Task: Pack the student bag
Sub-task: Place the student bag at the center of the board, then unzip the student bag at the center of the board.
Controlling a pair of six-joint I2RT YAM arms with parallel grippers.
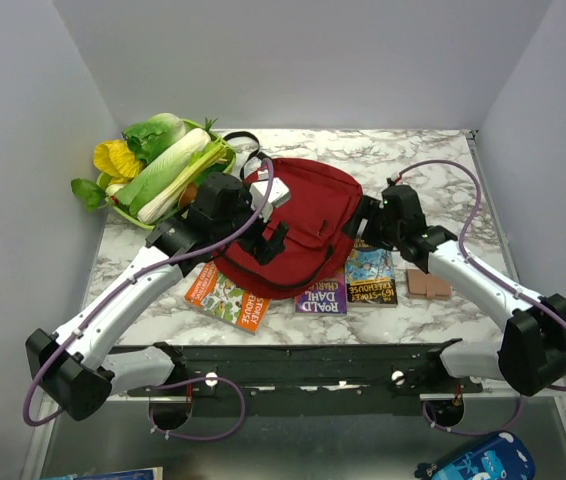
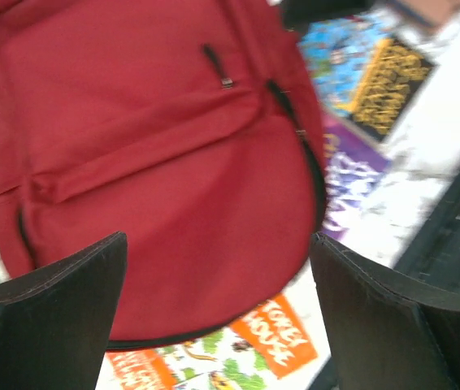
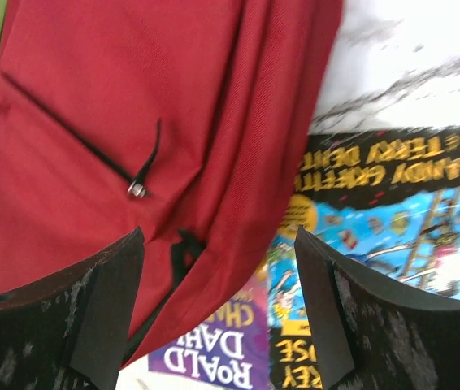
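- Item 1, student bag (image 1: 303,215): dark-red, lying flat at the middle of the marble table (image 1: 433,165), between both arms. No mouth gapes in any view. Whether the main zip is fully shut cannot be told.
- Item 2, left gripper (image 2: 218,244): fingers (image 2: 75,284) spread wide, nothing between them, poised above the bag's front panel.
- Item 3, right gripper (image 3: 218,244): fingers spread, empty, above the bag's right edge and the blue book (image 1: 370,277).
- Item 4, loose stock: orange book (image 1: 225,297), purple book (image 1: 321,296) and the blue book, all at the bag's near side. The bag's edge overlaps the orange and purple ones.
- Risk 1: soft fabric. A pinch on the panel would probably gather cloth and lift or drag the whole bag instead of opening it.
- Risk 2: small zip pulls (image 3: 136,189). A slightly off closure likely misses the tab or slips from it.
- Risk 3: overlapped books. Sliding one out could tow the bag along, or push the neighbouring book toward the near edge.
- Risk 4: flat books on a hard top. Fingertips may skid over the cover without getting under it.
- Risk 5: 2 arms crowded over 1 bag. Converging moves could knock the wrists together or snag a purple cable (image 1: 443,165).
- Risk 6: the vegetable basket (image 1: 128,200) sits just beside the left arm. A wide elbow swing could shove it.
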